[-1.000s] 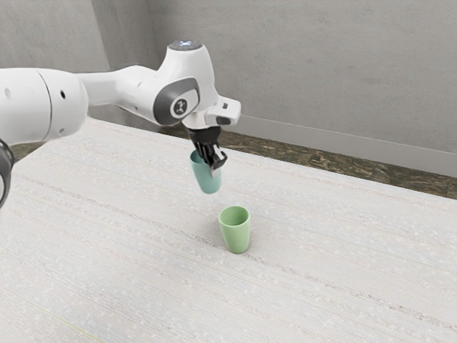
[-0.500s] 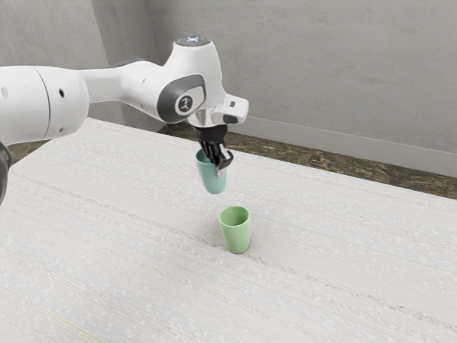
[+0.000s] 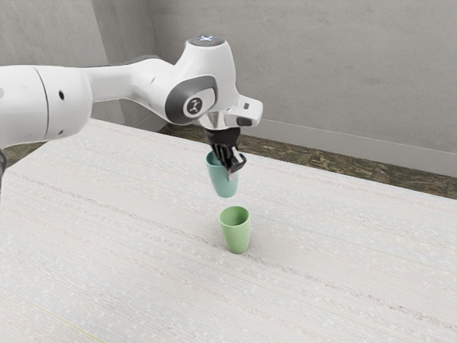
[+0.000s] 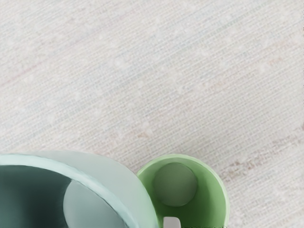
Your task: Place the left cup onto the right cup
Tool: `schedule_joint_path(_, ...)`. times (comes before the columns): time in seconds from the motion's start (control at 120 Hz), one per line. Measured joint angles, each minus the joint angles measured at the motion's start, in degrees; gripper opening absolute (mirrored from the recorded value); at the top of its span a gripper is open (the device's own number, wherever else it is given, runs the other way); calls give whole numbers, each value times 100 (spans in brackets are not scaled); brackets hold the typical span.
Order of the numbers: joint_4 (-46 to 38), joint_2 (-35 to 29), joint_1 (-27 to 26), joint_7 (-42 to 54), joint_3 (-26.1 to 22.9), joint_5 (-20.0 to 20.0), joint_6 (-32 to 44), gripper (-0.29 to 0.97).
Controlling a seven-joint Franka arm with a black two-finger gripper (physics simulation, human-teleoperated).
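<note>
Exterior view: our gripper (image 3: pixel 230 160) is clamped on the rim of the teal cup (image 3: pixel 223 180), which hangs tilted above the green cup (image 3: pixel 235 229) on the table (image 3: pixel 107 250), ready for stacking. Wrist view: teal cup (image 4: pixel 107 178) sits beside the green cup (image 4: pixel 180 187) mouth, not lined up yet.

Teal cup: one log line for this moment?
gripper: shut on teal cup | teal cup: lifted, tilted | green cup: upright on table, empty | stacked: no
</note>
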Motion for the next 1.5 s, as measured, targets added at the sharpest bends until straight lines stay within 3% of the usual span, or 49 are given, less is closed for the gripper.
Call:
schedule_joint_path(0.425, -428, -277, -6, -485, -114, 2, -10, -10)
schedule_joint_path(1.5, -473, -231, -2, -1416, -501, 97, -26, -10)
